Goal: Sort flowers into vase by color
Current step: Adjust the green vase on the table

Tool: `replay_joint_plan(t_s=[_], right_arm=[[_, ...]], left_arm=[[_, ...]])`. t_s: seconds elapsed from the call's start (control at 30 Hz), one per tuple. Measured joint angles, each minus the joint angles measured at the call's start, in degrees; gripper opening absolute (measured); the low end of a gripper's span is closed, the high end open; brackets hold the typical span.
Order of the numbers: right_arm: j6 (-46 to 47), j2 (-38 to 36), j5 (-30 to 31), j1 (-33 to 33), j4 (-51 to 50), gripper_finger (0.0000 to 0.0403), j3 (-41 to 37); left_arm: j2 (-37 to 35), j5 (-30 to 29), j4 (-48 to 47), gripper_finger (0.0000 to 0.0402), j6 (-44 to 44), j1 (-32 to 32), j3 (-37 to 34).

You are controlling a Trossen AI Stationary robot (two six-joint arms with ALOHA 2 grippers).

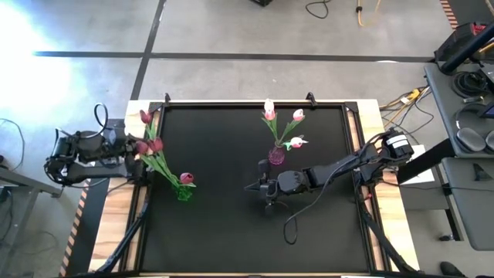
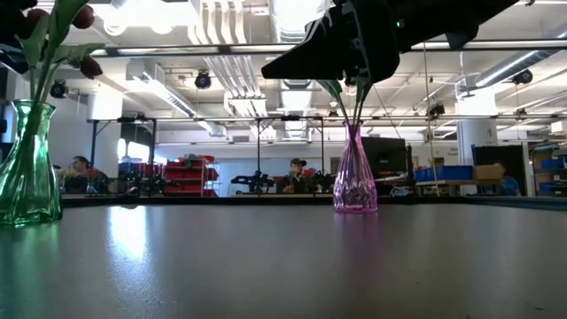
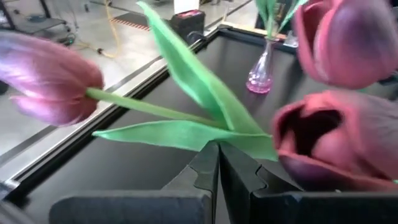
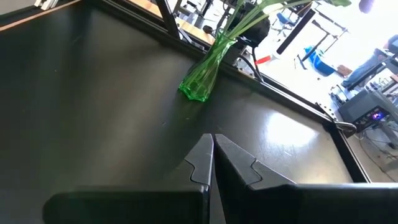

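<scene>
- high view: black mat (image 1: 224,224) on the table; two vases stand on it, well apart.
- green vase (image 1: 184,193) near the mat's left edge; dark red tulips (image 1: 147,144) lean out of it toward the left edge, one red head (image 1: 186,178) sitting low just by the vase.
- pink vase (image 1: 275,156) near the middle, toward the far edge; pale pink-white tulips (image 1: 269,110) fan up and to the right from it.
- no loose flowers seen lying on the mat.
- left gripper (image 1: 137,158) at the left edge, right beside the red heads; fingers pressed together, nothing between them. touching the flowers or not: cannot tell.
- left wrist view: closed fingertips (image 3: 214,163) right by a green leaf (image 3: 186,134); red heads (image 3: 323,146) fill the frame; pink vase beyond.
- right gripper (image 1: 252,188) over the mat's middle, just in front of the pink vase, pointing toward the green one; fingers together, empty.
- right wrist view: closed tips (image 4: 210,155) above bare mat, green vase (image 4: 204,78) ahead with stems rising out.
- low view: green vase (image 2: 27,164) at left, pink vase (image 2: 354,173) near centre, dark arm (image 2: 354,40) overhead; people in the room behind.
</scene>
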Motion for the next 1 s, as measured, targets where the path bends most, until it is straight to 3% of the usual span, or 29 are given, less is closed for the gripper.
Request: replay_joint_plan(t_s=[0.2,0.57,0.83,1.0], right_arm=[[0.0,0.0,0.0,0.0,0.0,0.0009,0.0],[0.3,0.0,0.0,0.1,-0.7,0.0009,0.0],[0.2,0.0,0.0,0.1,-1.8,0.0009,0.0],[0.0,-0.1,0.0,0.1,-2.1,0.0009,0.0]], left_arm=[[0.0,2.5,-1.5,0.0,1.2,0.0,0.4],[1.7,-1.8,-4.7,0.0,-0.8,0.0,1.3],[0.6,6.3,1.7,0.0,1.7,0.0,-1.0],[0.0,6.7,3.8,0.0,1.4,0.3,-1.3]])
